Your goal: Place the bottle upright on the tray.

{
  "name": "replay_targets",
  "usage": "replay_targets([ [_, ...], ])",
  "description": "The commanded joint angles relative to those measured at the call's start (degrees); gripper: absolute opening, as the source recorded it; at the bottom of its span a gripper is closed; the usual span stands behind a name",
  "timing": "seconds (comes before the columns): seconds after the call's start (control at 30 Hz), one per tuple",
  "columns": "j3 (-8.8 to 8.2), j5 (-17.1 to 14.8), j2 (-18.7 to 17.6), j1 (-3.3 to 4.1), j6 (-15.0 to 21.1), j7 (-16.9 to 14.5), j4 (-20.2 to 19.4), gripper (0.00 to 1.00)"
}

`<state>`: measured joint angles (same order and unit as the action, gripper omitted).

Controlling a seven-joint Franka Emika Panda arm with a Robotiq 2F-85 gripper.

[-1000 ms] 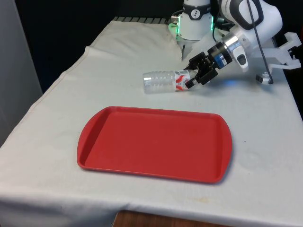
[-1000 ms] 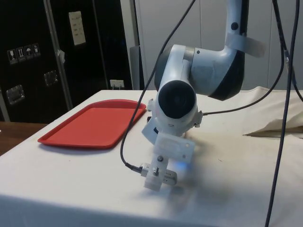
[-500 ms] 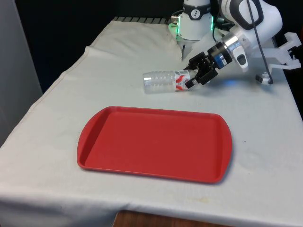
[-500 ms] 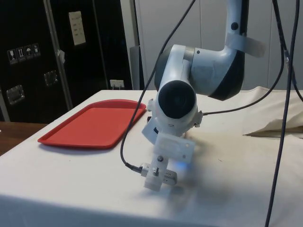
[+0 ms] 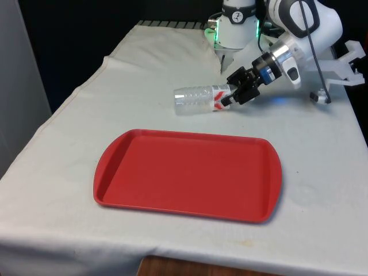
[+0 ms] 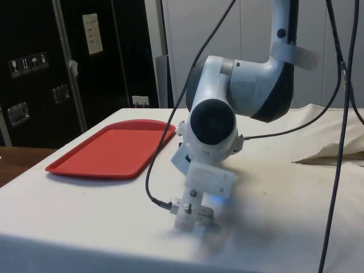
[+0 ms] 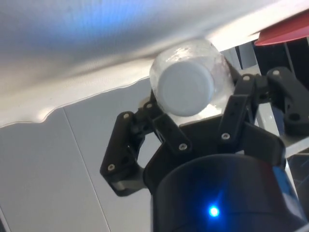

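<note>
A clear plastic bottle [image 5: 195,98] with a red-and-white label lies on its side on the white cloth, behind the red tray [image 5: 184,172], its cap end towards the front view's right. My gripper [image 5: 228,99] is at that cap end, tilted low over the table. In the wrist view the pale cap of the bottle [image 7: 186,90] sits between the fingers of my gripper [image 7: 198,104], which press on the bottle's shoulder from both sides. The tray [image 6: 114,149] holds nothing. In the side view my arm hides the bottle.
The robot's base [image 5: 233,29] stands just behind the bottle. A raised fold of cloth [image 6: 330,153] lies at the far end of the table in the side view. Open cloth surrounds the tray on all sides up to the table's edges.
The gripper has shifted slightly towards the bottle and a little downward. The bottle's label shows a different face, so it has turned a bit. The tray has not moved.
</note>
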<state>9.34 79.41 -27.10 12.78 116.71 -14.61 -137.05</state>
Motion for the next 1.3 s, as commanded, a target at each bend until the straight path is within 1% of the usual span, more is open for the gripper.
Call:
replay_targets([
  [0.0,0.0,0.1,-0.3,-0.06,0.3,0.2,0.2,0.53],
  [0.17,0.11,0.1,-0.4,-0.06,0.0,0.3,0.2,0.41],
  [0.23,0.11,0.0,0.1,0.0,-0.7,0.0,0.0,0.38],
  [0.27,0.17,0.1,-0.4,-0.06,-0.1,0.3,0.2,0.38],
  [0.3,0.17,0.1,-0.2,-0.06,-0.4,0.2,0.2,0.35],
  [0.37,0.23,0.1,-0.2,-0.06,-0.6,0.2,0.1,0.34],
  [0.73,0.23,-0.1,0.2,0.06,-1.3,-0.1,0.0,0.33],
  [0.83,0.17,-0.1,0.1,-0.11,-1.1,-0.2,0.2,0.33],
  [0.97,0.29,-0.4,0.8,-0.23,-1.0,-0.9,0.1,0.33],
  [1.0,0.17,-0.1,0.2,0.0,-1.4,-0.3,0.3,0.33],
  [1.03,0.34,-0.6,1.3,-0.29,-1.1,-1.4,-0.1,0.33],
  [1.27,0.34,-1.7,3.3,-0.29,-1.1,-3.6,-0.5,0.33],
])
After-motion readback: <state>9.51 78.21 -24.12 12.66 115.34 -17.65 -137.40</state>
